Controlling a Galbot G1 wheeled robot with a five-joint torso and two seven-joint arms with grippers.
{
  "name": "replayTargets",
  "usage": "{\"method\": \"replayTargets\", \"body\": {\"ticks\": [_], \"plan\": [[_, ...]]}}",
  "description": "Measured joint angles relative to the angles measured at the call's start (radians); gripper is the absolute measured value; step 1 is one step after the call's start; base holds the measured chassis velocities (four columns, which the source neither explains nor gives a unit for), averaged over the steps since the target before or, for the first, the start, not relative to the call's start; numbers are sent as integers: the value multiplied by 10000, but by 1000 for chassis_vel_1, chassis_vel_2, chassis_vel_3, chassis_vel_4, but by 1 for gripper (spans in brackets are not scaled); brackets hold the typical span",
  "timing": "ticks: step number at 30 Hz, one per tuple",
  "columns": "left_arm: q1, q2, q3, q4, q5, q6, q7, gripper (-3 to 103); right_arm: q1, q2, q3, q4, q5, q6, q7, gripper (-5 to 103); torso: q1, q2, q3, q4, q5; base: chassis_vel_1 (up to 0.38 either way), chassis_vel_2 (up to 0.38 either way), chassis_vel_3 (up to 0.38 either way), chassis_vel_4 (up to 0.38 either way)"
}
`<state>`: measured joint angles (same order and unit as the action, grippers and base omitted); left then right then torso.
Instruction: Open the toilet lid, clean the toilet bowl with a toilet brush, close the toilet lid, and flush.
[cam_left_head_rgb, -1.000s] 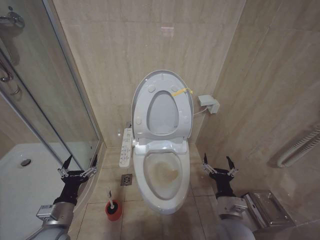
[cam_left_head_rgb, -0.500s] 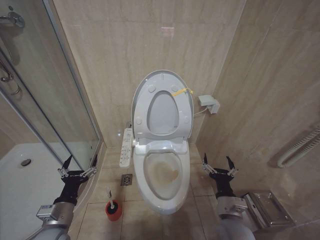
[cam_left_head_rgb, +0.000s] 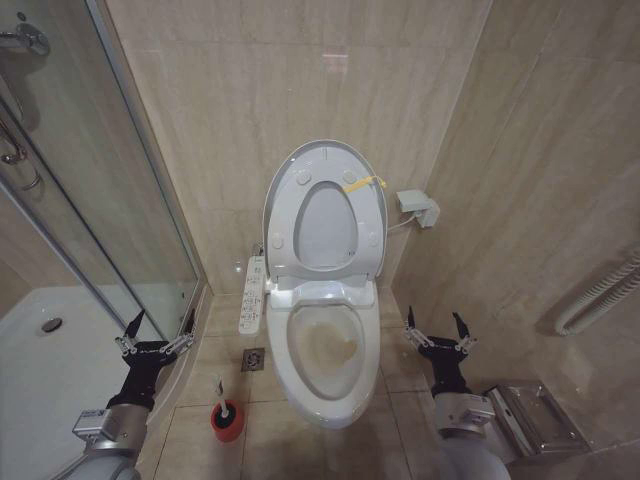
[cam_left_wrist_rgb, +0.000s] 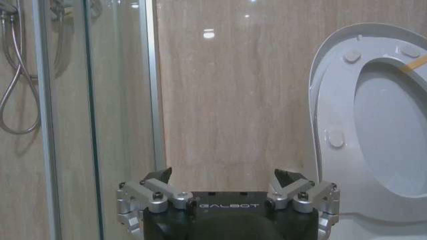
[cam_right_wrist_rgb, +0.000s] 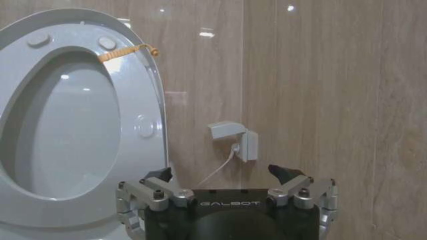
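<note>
One toilet lid (cam_left_head_rgb: 325, 160) raised, one toilet brush (cam_left_head_rgb: 222, 398), two spread hands.

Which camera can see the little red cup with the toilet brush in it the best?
The head view. There the toilet brush stands in its red cup holder on the floor, beside the toilet bowl and near the left gripper. Both wrist views look higher, at the wall and the raised toilet lid.
</note>
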<state>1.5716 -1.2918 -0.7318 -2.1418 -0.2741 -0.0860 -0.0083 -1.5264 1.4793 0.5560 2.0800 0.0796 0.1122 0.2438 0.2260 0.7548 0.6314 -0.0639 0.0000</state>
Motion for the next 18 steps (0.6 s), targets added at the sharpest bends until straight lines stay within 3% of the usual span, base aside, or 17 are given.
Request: {"method": "replayTargets", "body": {"ticks": [18], "plan": [[0, 0, 0, 0, 0, 0, 0, 100, 0, 0, 0, 0, 0, 0, 0, 100, 0, 0, 0, 0, 0, 0, 0, 0, 0]]}}
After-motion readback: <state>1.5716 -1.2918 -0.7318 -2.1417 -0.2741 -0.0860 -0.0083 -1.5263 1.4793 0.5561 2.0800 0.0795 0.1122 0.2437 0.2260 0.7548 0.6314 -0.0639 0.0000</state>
